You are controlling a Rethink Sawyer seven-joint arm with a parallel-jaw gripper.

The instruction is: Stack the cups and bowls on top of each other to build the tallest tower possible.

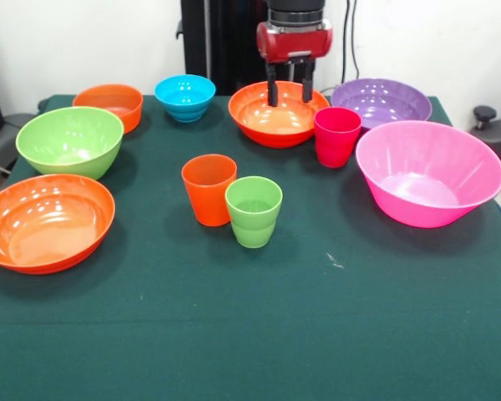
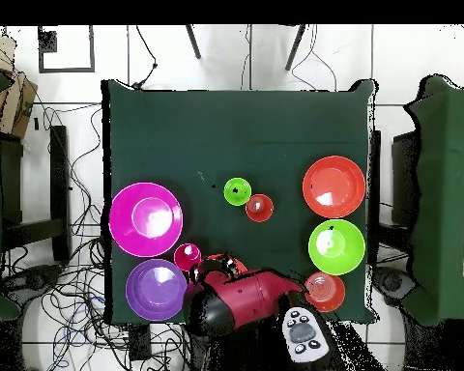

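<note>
So far nothing has been stacked: every bowl and cup is seen standing alone on the green table [image 1: 259,334]. The gripper [image 1: 290,90] is held with its fingers spread and empty, over the far orange bowl [image 1: 277,115]. The orange cup [image 1: 209,190] and green cup [image 1: 254,211] are set just beside each other mid-table, upright, mouths up, long axes vertical. The whole tower is judged left to build.

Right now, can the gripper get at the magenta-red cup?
Probably yes. The gripper hangs open over the wide orange bowl beside the magenta-red cup, which stands upright with its mouth clear; the purple bowl behind it sits lower than its rim.
</note>
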